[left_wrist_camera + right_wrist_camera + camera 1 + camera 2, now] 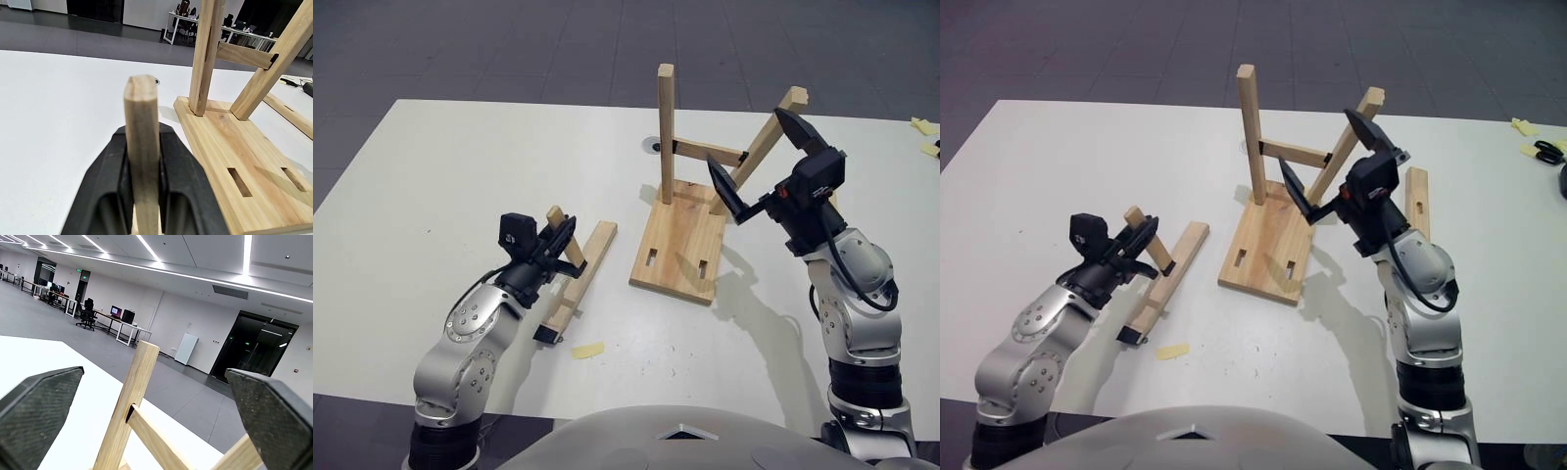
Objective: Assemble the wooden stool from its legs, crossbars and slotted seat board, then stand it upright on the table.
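The left gripper [564, 233] is clamped on a crossbar standing on a single loose leg, which rests on the tabletop [440, 186] toward its near edge, beside the mid-table seat board [680, 245]. The right gripper [744, 139], fingers [729, 196] wide apart, straddles the leaning leg [766, 142] already slotted in. Next, probably: move the leg with its crossbar to the left, away from the seat board, and let go.

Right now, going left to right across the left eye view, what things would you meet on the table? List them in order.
left gripper clamping the crossbar on the loose leg → upright leg → leaning leg → yellow tape scraps
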Action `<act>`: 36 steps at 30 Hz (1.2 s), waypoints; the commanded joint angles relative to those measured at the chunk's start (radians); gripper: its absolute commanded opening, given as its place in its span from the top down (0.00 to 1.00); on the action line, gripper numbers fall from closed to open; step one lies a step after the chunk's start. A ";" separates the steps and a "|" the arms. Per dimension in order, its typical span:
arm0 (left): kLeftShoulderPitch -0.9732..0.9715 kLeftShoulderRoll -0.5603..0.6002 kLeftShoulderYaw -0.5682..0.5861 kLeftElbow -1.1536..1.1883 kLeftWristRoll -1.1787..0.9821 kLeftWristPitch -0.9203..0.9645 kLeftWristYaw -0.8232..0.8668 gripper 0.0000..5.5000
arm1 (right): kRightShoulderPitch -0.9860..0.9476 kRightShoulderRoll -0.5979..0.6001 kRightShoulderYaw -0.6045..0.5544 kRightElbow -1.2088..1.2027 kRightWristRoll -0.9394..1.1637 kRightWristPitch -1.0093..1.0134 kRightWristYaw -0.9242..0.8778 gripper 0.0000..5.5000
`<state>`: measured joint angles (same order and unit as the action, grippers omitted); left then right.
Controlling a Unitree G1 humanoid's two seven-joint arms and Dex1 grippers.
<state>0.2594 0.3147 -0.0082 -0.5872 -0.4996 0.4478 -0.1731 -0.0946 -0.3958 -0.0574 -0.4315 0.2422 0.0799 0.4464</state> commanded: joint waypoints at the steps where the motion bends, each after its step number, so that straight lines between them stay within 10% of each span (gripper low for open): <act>1: 0.148 -0.061 -0.020 0.174 0.097 -0.089 0.016 0.92 | -0.024 -0.008 0.003 0.007 -0.005 -0.007 0.013 0.02; 14: 0.151 0.022 -0.104 0.403 0.269 -0.192 -0.064 0.92 | -0.053 -0.003 -0.001 0.016 -0.009 -0.003 0.009 0.02; 23: -0.201 0.088 0.027 0.672 0.301 -0.278 -0.046 0.92 | -0.068 0.012 0.020 0.028 -0.023 -0.017 0.008 0.02; 36: -0.147 -0.052 0.084 0.847 0.127 -0.186 -0.130 0.92 | -0.097 0.022 0.027 0.033 -0.029 -0.021 0.001 0.02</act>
<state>-0.0913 0.3237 0.1427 0.0976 -0.3985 0.0579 -0.2987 -0.1622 -0.3740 -0.0262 -0.4086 0.2190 0.0612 0.4506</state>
